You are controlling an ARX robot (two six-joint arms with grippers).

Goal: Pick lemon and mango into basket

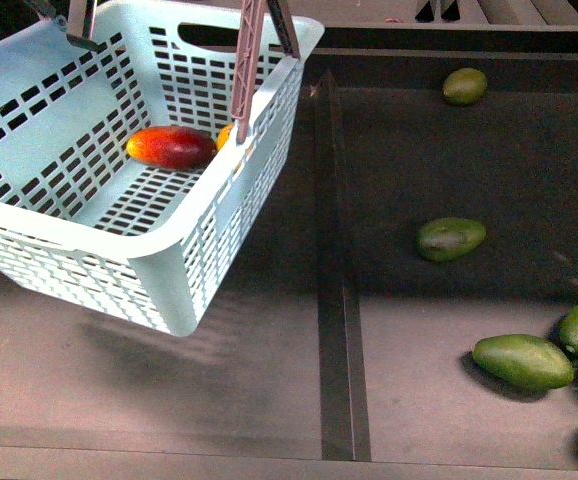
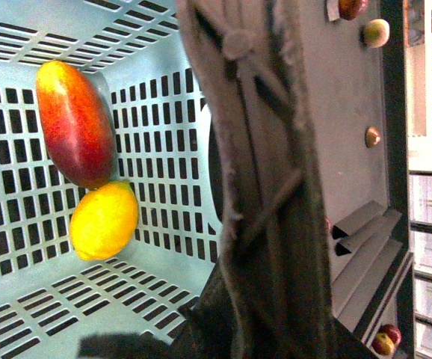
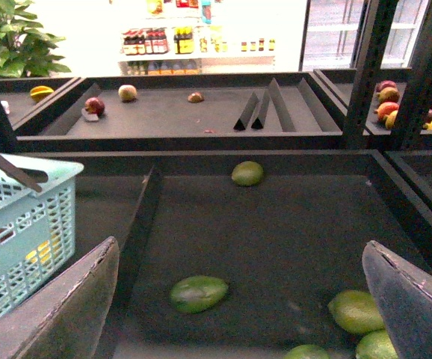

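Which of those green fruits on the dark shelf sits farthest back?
The small green fruit at the back of the right-hand bin, alone near the rear wall. The others lie nearer: one mid-bin, the rest clustered at the front right.

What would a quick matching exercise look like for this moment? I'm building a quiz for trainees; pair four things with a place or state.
Things:
1. mango
2. lemon
3. basket
4. right gripper

Places or states:
A. open, over the dark bin with green fruit
B. tilted, hanging by its brown handle
C. red and orange, lying on the slotted basket floor
D. yellow, touching the mango's end, near the basket wall

Pairs: 1-C, 2-D, 3-B, 4-A
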